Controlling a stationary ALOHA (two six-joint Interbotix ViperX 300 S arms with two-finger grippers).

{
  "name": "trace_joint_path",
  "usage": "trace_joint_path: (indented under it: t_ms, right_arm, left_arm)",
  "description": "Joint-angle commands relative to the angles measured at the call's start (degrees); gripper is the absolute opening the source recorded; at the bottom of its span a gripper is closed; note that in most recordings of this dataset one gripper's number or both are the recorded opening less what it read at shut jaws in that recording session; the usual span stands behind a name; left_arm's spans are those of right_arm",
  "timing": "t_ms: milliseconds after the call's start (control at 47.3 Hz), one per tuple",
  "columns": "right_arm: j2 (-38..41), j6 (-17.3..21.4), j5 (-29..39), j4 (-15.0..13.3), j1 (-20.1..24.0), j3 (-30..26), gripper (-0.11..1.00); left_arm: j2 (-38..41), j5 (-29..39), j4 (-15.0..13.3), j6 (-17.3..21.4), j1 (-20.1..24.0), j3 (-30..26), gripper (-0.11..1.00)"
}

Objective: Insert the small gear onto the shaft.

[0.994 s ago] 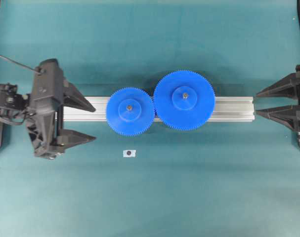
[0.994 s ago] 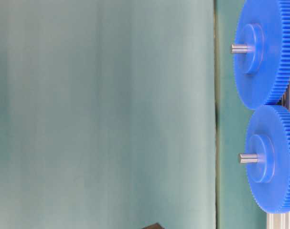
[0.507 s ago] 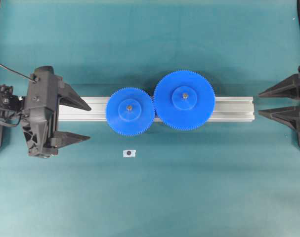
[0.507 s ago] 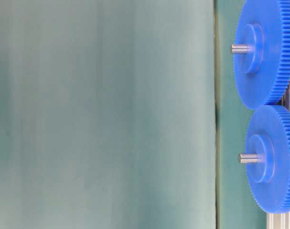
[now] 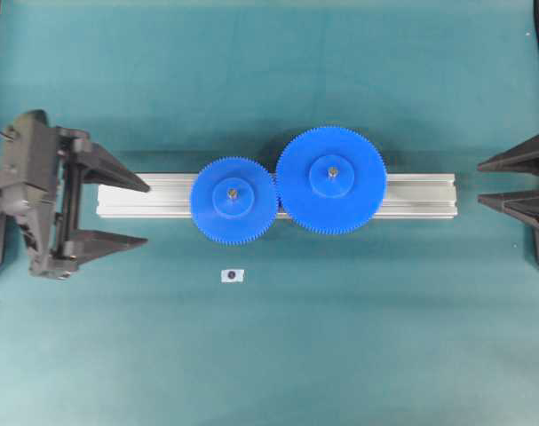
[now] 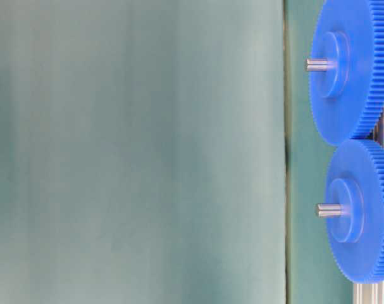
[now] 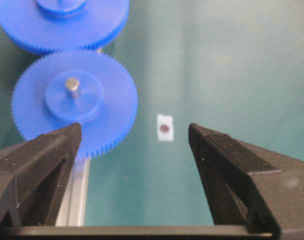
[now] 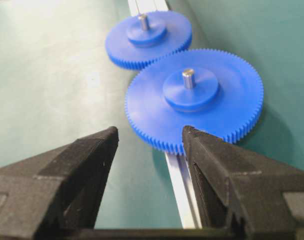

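Two blue plastic toothed gears sit meshed side by side on a long silver grooved aluminium rail [image 5: 411, 195] that lies across the middle of the teal-covered counter [image 5: 269, 355]. The small gear [image 5: 233, 201], a blue disc with a raised round hub, rests on the rail toward the counter's left edge, a thin grey metal pin [image 7: 71, 84] standing up through its centre hole. Its teeth touch those of the wider blue gear [image 5: 331, 180] just beside it, which carries a centre pin [image 8: 188, 77] of its own.

On the bare counter, near the small gear on the side toward the front edge and apart from the rail, lies a tiny pale square mount with a dark centre [image 5: 233, 275].

The left gripper [image 5: 122, 213] hovers at the rail's left end, its black fingers [image 7: 46, 155] spread wide and holding nothing. The right gripper [image 5: 509, 182] hangs near the counter's right edge, well apart from the rail, its fingers [image 8: 219, 165] likewise open and empty.
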Motion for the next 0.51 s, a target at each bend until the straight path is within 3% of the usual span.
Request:
trace_joint_path:
  t_ms: [0, 275, 486]
  right_arm:
    - [0.4, 0.4, -0.5, 0.0, -0.1, -0.6, 0.66]
    - [0.4, 4.0, -0.7, -0.1, 0.3, -0.3, 0.66]
    - [0.6, 4.0, -0.6, -0.1, 0.4, 1.1, 0.66]
  left_arm:
    - [-2.1, -1.0, 0.3, 0.1, 0.2, 0.1, 0.87]
    - [-7.2, -0.5, 0.1, 0.2, 1.0, 2.7, 0.87]
    - [-11.6, -0.6, 0.1, 0.3, 2.3, 5.7, 0.87]
